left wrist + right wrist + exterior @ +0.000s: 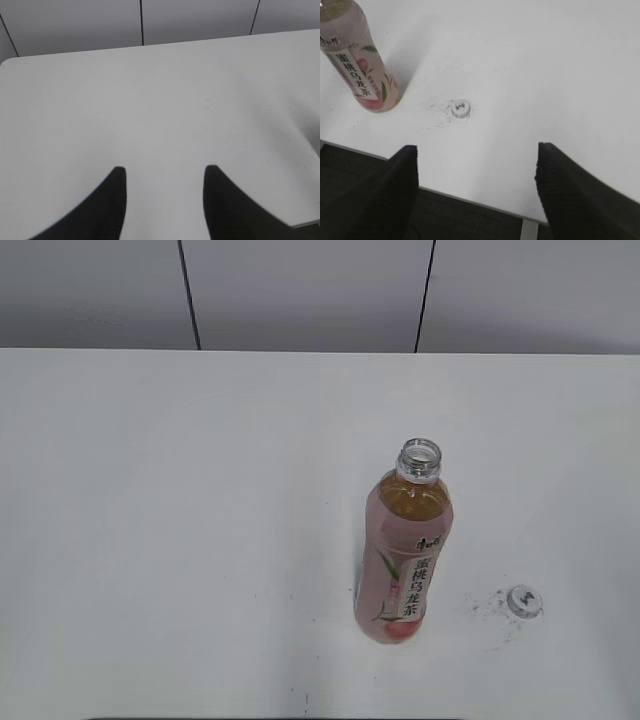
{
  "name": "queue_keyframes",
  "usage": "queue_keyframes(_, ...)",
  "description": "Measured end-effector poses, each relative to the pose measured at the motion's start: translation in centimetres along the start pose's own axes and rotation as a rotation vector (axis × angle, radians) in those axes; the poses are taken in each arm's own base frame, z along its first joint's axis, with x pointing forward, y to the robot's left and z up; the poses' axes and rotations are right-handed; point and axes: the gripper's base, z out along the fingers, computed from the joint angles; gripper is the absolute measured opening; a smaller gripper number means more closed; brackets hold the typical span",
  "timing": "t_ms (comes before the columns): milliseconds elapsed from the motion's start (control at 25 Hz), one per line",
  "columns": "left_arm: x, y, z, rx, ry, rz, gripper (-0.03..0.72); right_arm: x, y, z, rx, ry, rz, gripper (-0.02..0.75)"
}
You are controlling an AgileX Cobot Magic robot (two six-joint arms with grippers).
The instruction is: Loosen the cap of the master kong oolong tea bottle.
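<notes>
The master kong oolong tea bottle (403, 552) stands upright on the white table, its mouth open with no cap on it. It also shows at the top left of the right wrist view (359, 62). The cap (524, 601) lies on the table to the right of the bottle, apart from it, among dark scuff marks; the right wrist view (461, 108) shows it too. My right gripper (477, 155) is open and empty, back over the table's front edge, short of the cap. My left gripper (165, 175) is open and empty above bare table. Neither gripper shows in the exterior view.
The white table (160, 520) ends at a grey panelled wall (300, 290) at the back. Its front edge (470, 200) runs just under my right gripper, with dark floor below. The left wrist view shows the table's far left corner (10, 62).
</notes>
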Motion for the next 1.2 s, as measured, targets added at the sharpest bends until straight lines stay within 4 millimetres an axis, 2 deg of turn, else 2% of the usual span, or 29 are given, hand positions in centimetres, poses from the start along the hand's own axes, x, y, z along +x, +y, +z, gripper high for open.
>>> queue_keyframes(160, 0.0, 0.0, 0.0, 0.000, 0.001, 0.005, 0.311, 1.2, 0.2, -1.6, -0.003, -0.111, -0.015, 0.531)
queue_keyframes(440, 0.0, -0.2, 0.0, 0.019, 0.002, 0.034, 0.311, 1.6, 0.3, -1.5, -0.007, -0.109, -0.046, 0.491)
queue_keyframes(1200, 0.1, -0.3, 0.0, 0.032, 0.002, 0.038, 0.311, 1.6, 0.4, -1.5, -0.018, -0.110, -0.055, 0.490)
